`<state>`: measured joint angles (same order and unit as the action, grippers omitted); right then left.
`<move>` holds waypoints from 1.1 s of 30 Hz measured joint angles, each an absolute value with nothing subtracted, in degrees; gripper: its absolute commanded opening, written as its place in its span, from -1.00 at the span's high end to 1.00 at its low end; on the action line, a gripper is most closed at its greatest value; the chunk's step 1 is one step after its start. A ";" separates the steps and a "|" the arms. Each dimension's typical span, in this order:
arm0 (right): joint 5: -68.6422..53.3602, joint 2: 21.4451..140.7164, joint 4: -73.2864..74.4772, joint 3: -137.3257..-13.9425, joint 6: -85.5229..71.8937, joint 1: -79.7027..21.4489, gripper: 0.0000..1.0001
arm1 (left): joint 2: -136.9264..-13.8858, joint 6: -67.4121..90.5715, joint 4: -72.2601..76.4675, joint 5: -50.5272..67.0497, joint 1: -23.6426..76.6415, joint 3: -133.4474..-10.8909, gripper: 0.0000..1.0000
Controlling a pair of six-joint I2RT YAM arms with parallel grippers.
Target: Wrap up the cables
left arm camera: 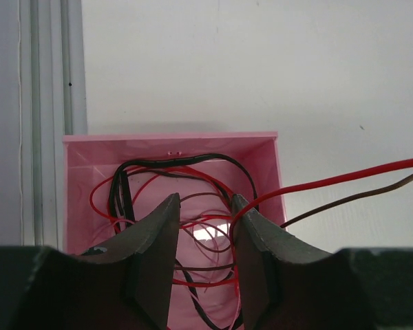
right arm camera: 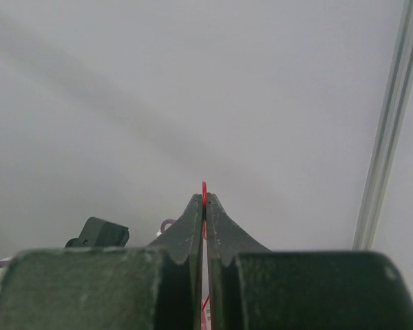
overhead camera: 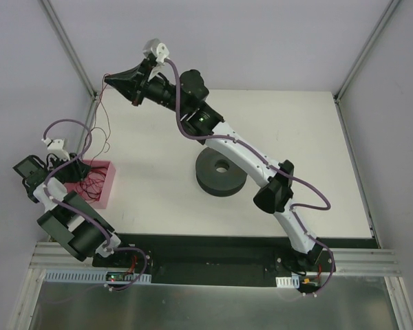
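The cables are thin red and dark wires (left arm camera: 193,172) lying tangled in a pink box (left arm camera: 172,146). My left gripper (left arm camera: 203,206) is open, with its jaws above the box, over several strands. One red and one brown wire (left arm camera: 351,177) leave the box to the right. In the top view, thin wire (overhead camera: 100,113) rises from the pink box (overhead camera: 109,184) to my right gripper (overhead camera: 113,81), held high at the far left. My right gripper (right arm camera: 204,198) is shut on a red wire (right arm camera: 204,187) that pokes out past its tips. My left gripper (overhead camera: 70,175) is over the box.
A black round spool (overhead camera: 221,172) with a centre hole sits mid-table under the right arm. Metal frame posts (overhead camera: 69,48) stand at the table's far corners. A frame rail (left arm camera: 48,103) runs just left of the box.
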<state>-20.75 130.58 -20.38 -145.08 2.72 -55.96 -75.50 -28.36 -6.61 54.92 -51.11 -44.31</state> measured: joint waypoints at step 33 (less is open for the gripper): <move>-14.70 129.36 -35.11 -144.99 19.09 -52.88 0.99 | -80.90 -38.33 -13.34 43.22 -55.24 -46.81 0.31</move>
<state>-14.70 129.36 -35.11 -144.99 19.09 -52.88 -80.90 -38.33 -13.34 43.22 -55.24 -46.81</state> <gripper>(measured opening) 0.011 0.349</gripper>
